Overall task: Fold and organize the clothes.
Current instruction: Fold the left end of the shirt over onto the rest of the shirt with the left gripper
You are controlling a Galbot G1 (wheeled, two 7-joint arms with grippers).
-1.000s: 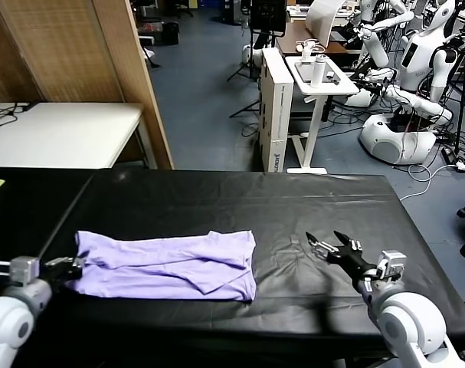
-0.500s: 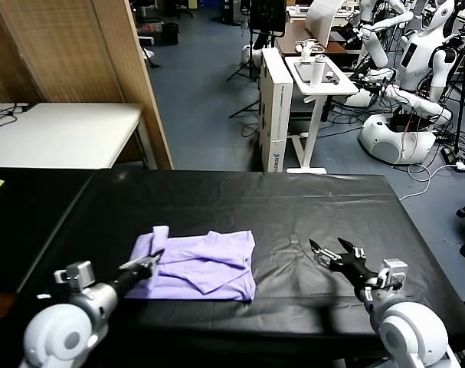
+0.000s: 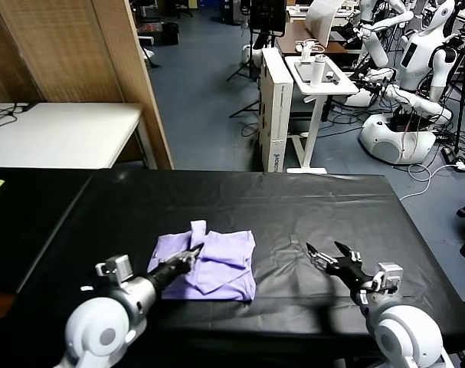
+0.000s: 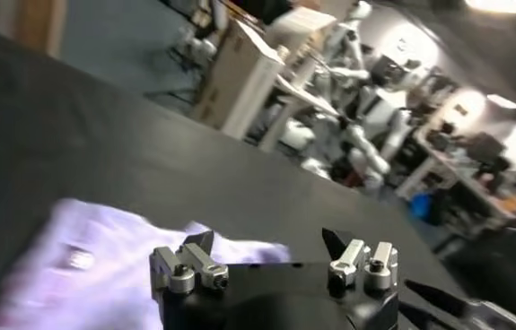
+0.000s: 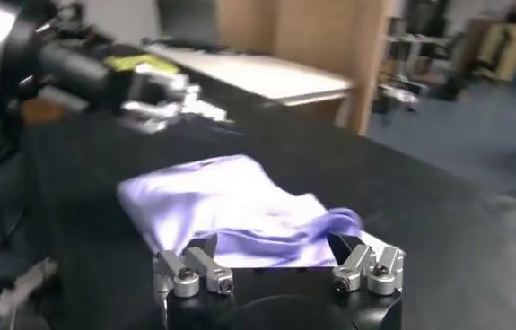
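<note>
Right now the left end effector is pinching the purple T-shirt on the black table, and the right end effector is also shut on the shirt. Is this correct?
Not quite. In the head view, the right end effector is open and apart from the T-shirt, over bare black table. The left end effector does pinch the shirt.

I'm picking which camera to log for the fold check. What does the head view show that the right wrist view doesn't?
Only the head view shows the right gripper open over the bare black table, apart from the shirt, and the left gripper at it. Both views show a yellow-green item. Both show the lavender T-shirt.
</note>
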